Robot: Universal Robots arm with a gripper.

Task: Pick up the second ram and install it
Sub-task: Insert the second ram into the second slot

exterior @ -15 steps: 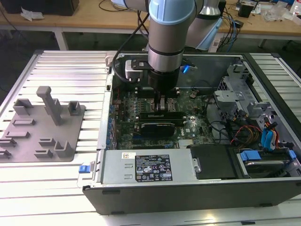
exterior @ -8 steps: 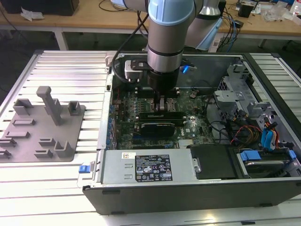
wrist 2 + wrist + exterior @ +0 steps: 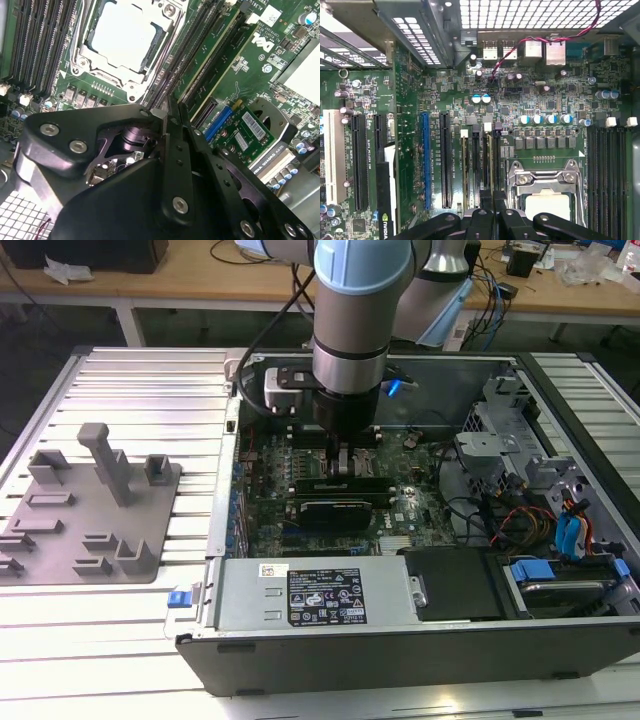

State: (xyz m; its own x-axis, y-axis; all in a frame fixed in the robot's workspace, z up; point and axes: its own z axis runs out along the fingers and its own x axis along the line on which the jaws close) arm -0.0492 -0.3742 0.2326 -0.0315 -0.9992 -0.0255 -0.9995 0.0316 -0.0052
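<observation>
My gripper (image 3: 347,465) is down inside the open computer case, over the green motherboard (image 3: 400,455). In both wrist views its black fingers (image 3: 485,217) are pressed together. They close on the top edge of the second ram (image 3: 490,160), a thin green stick standing in a slot beside the processor socket (image 3: 547,200). The fingers hide its middle. Another green stick (image 3: 466,165) stands in a nearby parallel slot. In the second wrist view the gripper (image 3: 167,117) meets the ram (image 3: 205,57) where it runs off toward the board's edge.
A grey holder tray (image 3: 90,525) lies on the slatted table at the exterior view's left. A wide black card (image 3: 340,508) sits just in front of the gripper. The case wall (image 3: 400,630), power supply and drive cages (image 3: 520,450) surround the board.
</observation>
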